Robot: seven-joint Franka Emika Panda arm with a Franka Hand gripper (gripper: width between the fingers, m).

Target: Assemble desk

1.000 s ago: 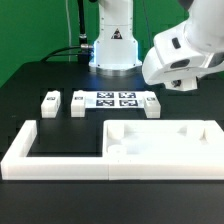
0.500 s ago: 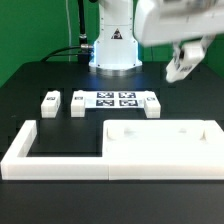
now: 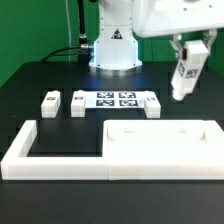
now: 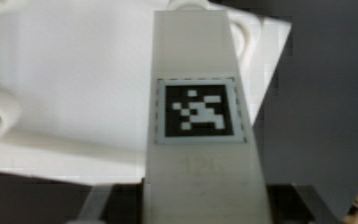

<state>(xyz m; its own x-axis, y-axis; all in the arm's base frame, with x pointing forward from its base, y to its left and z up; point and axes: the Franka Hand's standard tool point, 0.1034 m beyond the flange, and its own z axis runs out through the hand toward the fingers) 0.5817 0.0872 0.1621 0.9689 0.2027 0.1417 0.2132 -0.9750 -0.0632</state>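
My gripper [image 3: 190, 52] hangs at the exterior view's upper right, shut on a white square desk leg [image 3: 185, 72] that points almost straight down, its tag facing the camera. The leg hovers well above the table, over the far right end of the white rimmed tabletop [image 3: 165, 140]. In the wrist view the leg [image 4: 202, 110] runs long through the middle, the fingers [image 4: 105, 200] flank its near end, and the tabletop [image 4: 60, 90] lies beneath it. Three more legs lie on the table: two [image 3: 50, 102] [image 3: 79, 103] at the left and one [image 3: 152, 104] right of the marker board.
The marker board [image 3: 115, 100] lies flat between the lying legs, in front of the robot base [image 3: 115, 45]. A long white L-shaped frame [image 3: 25, 150] lies to the tabletop's left on the black table.
The wrist has turned and risen. The held leg has swung from a slant to nearly vertical, and its tag now shows. Everything on the table has stayed put.
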